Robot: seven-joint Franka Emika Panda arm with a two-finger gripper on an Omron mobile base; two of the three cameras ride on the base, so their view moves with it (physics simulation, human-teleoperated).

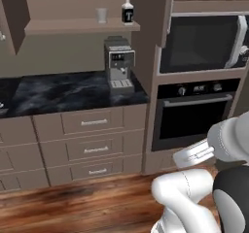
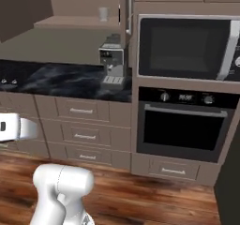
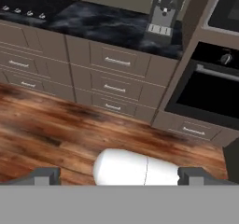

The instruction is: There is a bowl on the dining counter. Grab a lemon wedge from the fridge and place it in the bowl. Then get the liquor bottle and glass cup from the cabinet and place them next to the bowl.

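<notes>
- One liquor bottle point(image 1: 128, 11), white with a black label, standing upright on the open cabinet shelf point(image 1: 73, 27) up top.
- One glass cup point(image 1: 101, 15) on that same shelf, just to the left of the bottle, not touching it. From the right base view the cup point(image 2: 103, 14) shows too, near the cabinet door edge.
- One coffee machine point(image 1: 119, 63) on the dark marble worktop point(image 1: 63, 93), sitting below the shelf, right up against the tall oven unit.
- One microwave point(image 1: 204, 41) built in, and one oven point(image 1: 192, 113) directly under it.
- Three drawers stacked under the coffee machine, each with a single metal handle; top drawer point(image 1: 92, 122).
- Pincer point(image 3: 119, 176) is spread wide with nothing between the fingertips, hanging low over the wooden floor point(image 3: 56, 134) in front of the drawers, well away from the shelf stuff.
- Left fingertip point(image 3: 44, 175) and right one sit far apart at the bottom of the hand view.
</notes>
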